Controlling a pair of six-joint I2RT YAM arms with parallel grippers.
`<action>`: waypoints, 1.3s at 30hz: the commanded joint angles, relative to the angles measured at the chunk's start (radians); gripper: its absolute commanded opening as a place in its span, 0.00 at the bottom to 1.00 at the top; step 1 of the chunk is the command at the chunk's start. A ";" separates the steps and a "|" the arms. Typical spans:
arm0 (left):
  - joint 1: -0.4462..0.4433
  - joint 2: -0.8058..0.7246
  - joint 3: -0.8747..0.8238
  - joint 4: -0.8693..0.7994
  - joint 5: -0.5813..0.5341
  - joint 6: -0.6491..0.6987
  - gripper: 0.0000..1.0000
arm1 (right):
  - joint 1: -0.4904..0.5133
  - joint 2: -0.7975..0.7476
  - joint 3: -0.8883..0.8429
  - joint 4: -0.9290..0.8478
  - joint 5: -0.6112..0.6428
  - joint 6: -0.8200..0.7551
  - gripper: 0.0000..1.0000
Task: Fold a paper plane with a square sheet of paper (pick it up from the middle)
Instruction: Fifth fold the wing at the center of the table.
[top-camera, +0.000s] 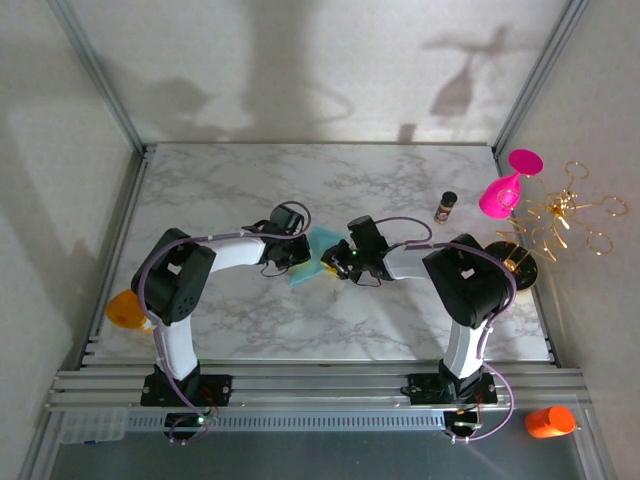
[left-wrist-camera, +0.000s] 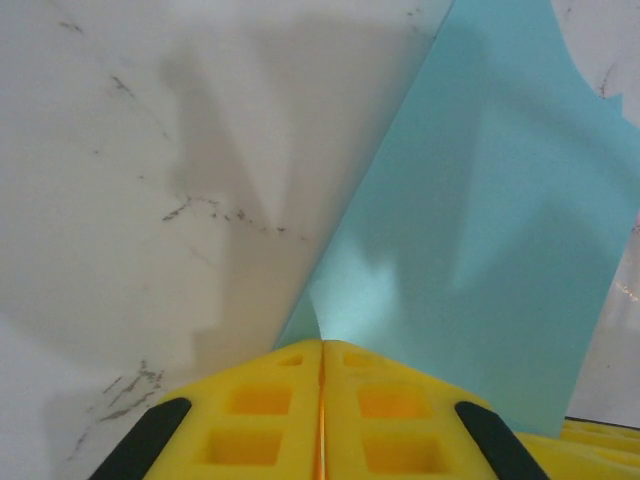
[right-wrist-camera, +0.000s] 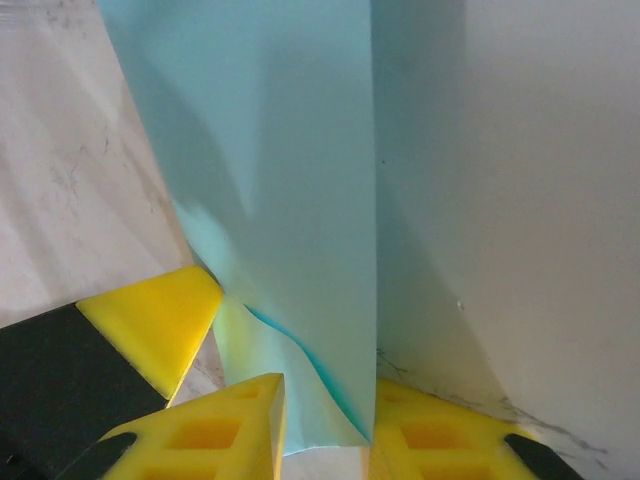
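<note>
two containers stand out at the tabletop's (top-camera: 250, 180) right edge: a pink goblet (top-camera: 503, 190), tilted with its foot raised, and a small dark jar (top-camera: 445, 207) with a black cap, upright just to its left. what either holds cannot be told. beside them, a gold wire stand (top-camera: 560, 213) rises from a black disc (top-camera: 520, 262).

the square sheet of paper (top-camera: 318, 255) is near the middle of the white, grey-veined marble, lifted between the two pincers. it is thin, smooth and teal-blue, bent rather than flat.

the left pincer (top-camera: 297, 252) has its yellow, square-pocketed fingers (left-wrist-camera: 260, 420) pressed together, one corner of the sheet (left-wrist-camera: 480, 250) caught in the seam at their tips (left-wrist-camera: 322, 345).

the right pincer (top-camera: 338, 262) has a narrow gap (right-wrist-camera: 325, 385); the sheet (right-wrist-camera: 290, 180) fills it, crumpled at the bottom and touching both fingers, though whether it is squeezed i cannot tell. another yellow-and-black finger (right-wrist-camera: 150, 320) sits just to the left, against the paper.

orange objects lie on the marble at its left (top-camera: 125, 310) edge and off it at the near right (top-camera: 549, 421).
</note>
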 joint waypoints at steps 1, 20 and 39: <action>0.005 -0.007 -0.005 -0.057 -0.035 0.006 0.09 | -0.004 0.019 0.014 -0.036 0.025 -0.023 0.24; -0.020 -0.301 -0.179 0.218 -0.057 0.217 0.51 | -0.058 -0.177 -0.038 -0.070 0.107 -0.029 0.02; -0.201 -0.292 -0.374 0.600 -0.189 0.849 0.75 | -0.134 -0.182 -0.014 -0.111 -0.025 -0.018 0.03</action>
